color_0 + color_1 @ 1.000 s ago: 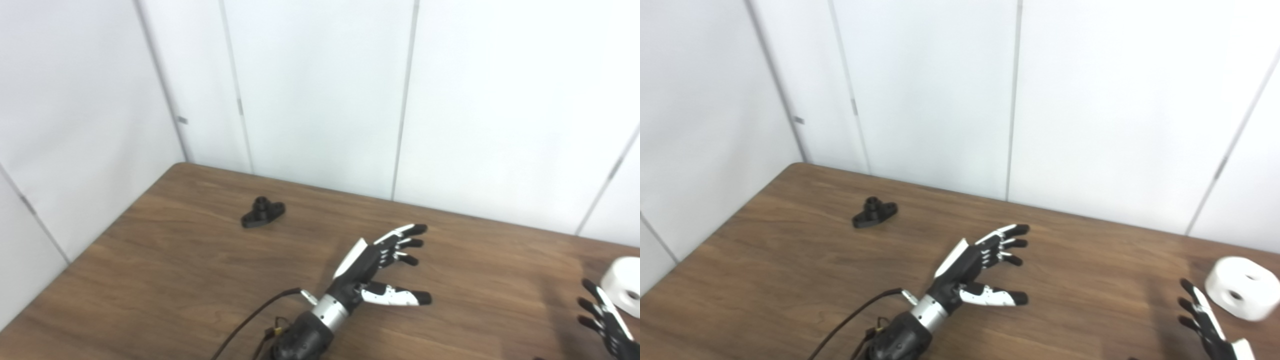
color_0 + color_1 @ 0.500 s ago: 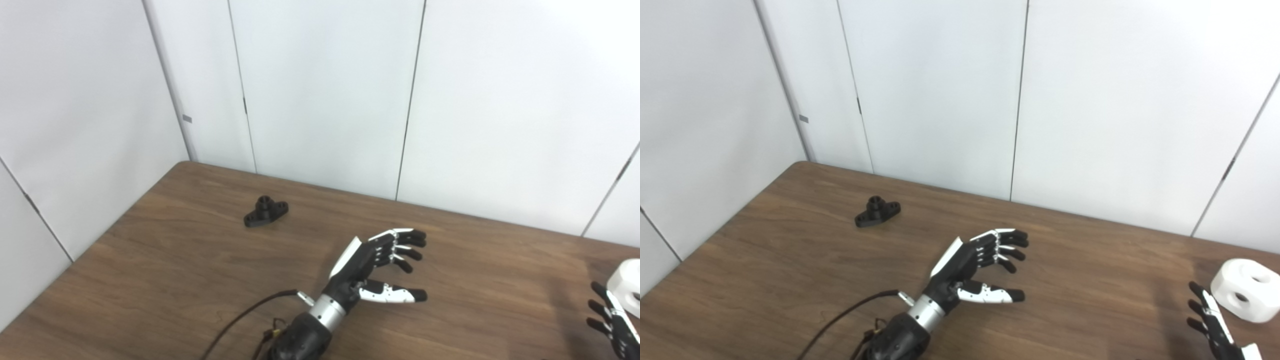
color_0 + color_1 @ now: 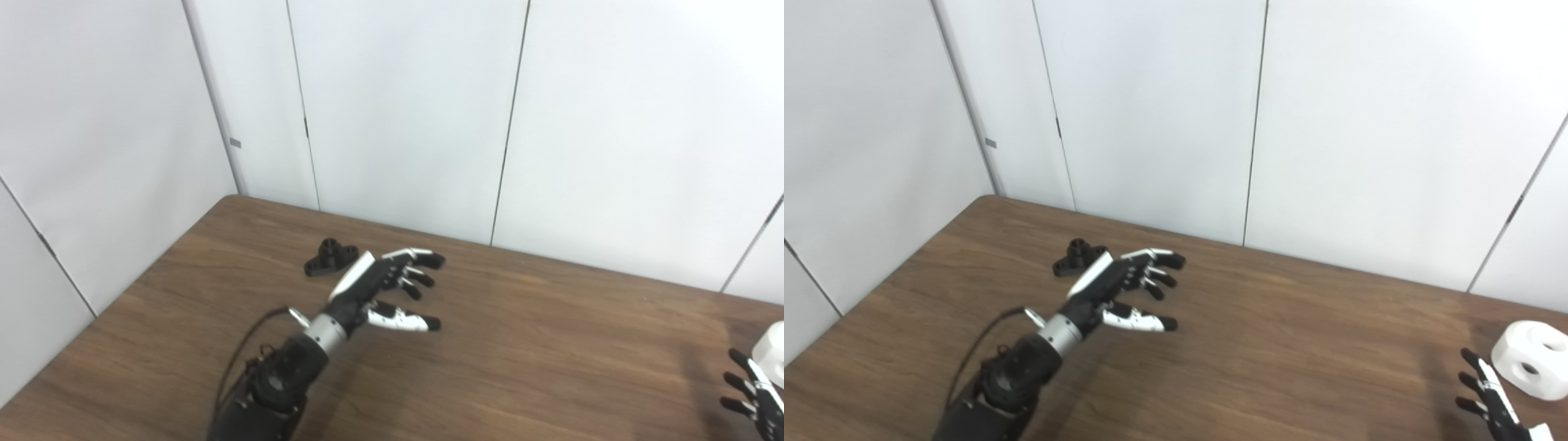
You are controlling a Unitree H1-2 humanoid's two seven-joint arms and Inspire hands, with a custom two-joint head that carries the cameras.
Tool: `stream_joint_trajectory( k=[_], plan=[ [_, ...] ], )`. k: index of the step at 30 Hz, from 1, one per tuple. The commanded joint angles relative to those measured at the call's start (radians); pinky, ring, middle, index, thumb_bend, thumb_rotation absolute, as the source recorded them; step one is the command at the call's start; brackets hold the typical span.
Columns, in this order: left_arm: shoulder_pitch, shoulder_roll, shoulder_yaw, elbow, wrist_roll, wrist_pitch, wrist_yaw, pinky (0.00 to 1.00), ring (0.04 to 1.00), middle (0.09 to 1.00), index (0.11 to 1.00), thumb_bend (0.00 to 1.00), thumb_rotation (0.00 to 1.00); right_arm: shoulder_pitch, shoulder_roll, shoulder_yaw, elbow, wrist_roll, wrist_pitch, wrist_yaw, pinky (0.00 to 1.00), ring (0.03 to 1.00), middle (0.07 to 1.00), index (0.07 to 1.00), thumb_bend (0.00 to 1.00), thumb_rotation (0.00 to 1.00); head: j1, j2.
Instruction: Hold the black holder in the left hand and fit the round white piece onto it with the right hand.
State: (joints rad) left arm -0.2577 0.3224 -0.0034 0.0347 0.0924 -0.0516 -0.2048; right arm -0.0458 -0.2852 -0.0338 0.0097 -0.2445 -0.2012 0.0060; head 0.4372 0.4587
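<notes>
Left hand (image 3: 1118, 291) spread and empty, just beside black holder (image 3: 1077, 258) on table (image 3: 1286, 343)
Right hand (image 3: 1488, 395) spread near round white piece (image 3: 1531, 360), not touching

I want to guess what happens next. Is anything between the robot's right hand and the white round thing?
No. In the right eye view, the right hand and white piece have only bare table between them.

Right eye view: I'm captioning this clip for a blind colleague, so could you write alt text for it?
The robot's left hand, open with fingers spread, hovers just right of a small black holder lying on a wooden table. At the right edge, the open right hand sits beside a round white piece, not touching it; white wall panels stand behind.
</notes>
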Motion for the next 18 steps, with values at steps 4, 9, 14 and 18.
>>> stream_joint_trajectory(
  k=[4, 9, 14, 18],
  plan=[
    [-0.058, 0.055, 0.021, -0.073, 0.037, 0.013, 0.012, 0.59, 0.708, 0.793, 0.758, 0.78, 0.0, -0.02, -0.014, -0.006, -0.023, 0.02, -0.024, 0.006, 0.81, 0.921, 0.985, 0.936, 0.77, 0.25, 0.0, 0.001],
    [-0.082, 0.091, 0.056, -0.112, 0.093, 0.05, 0.042, 0.67, 0.794, 0.817, 0.757, 0.79, 0.0, -0.023, -0.015, -0.003, -0.017, 0.004, -0.029, 0.003, 0.79, 0.91, 0.983, 0.931, 0.76, 0.26, 0.004, 0.002],
    [-0.109, 0.132, 0.08, -0.131, 0.246, 0.08, 0.111, 0.76, 0.873, 0.873, 0.754, 0.79, 0.0, -0.025, -0.016, -0.002, -0.015, 0.006, -0.028, 0.005, 0.8, 0.92, 0.985, 0.935, 0.75, 0.23, 0.007, 0.003],
    [-0.118, 0.135, 0.105, -0.134, 0.285, 0.141, 0.135, 0.77, 0.943, 0.958, 0.838, 0.8, 0.03, -0.024, -0.016, -0.003, -0.021, 0.008, -0.02, 0.007, 0.79, 0.917, 0.984, 0.931, 0.75, 0.25, 0.009, 0.006]
  ],
)
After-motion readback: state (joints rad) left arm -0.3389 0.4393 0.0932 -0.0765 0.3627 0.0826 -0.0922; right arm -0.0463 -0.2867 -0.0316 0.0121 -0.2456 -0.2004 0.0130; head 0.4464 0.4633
